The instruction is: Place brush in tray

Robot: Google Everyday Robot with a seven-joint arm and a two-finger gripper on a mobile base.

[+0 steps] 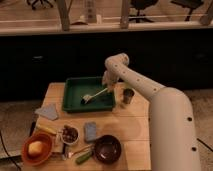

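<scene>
**One brush, head down in the tray, and the release is the open question**

Starting far left of the tray, at the near corner of the pale wooden table (127,125), there's a round orange bowl (36,148) with something yellow inside. Just off the tray's near-left corner lies a flat grey-blue cloth (48,111). In front of the tray come a small white bowl of dark bits (69,134), a blue-grey rectangular sponge (90,131), a green-handled utensil (84,157) and a dark round bowl (107,149), all well apart from it.

Now the dark green shallow rectangular plastic tray (76,89) itself. The slim cream-handled brush (97,93) slants across its inside. The pale head is low near the tray's middle, and the handle rises toward the right rim.

At that raised handle end, over the tray's right edge, hangs the robot's gripper (107,84), carried on a white arm (150,92) reaching in from the right. I cannot tell whether it is clamped on the handle or has let go. Just right of the tray stands a small metal cup (128,95).

My read is that this is the closing stage of the placing step. The next move calls for a clean release, then a straight lift away from the handle, steering clear of that cup.

No brand, label or writing can be read anywhere.
</scene>
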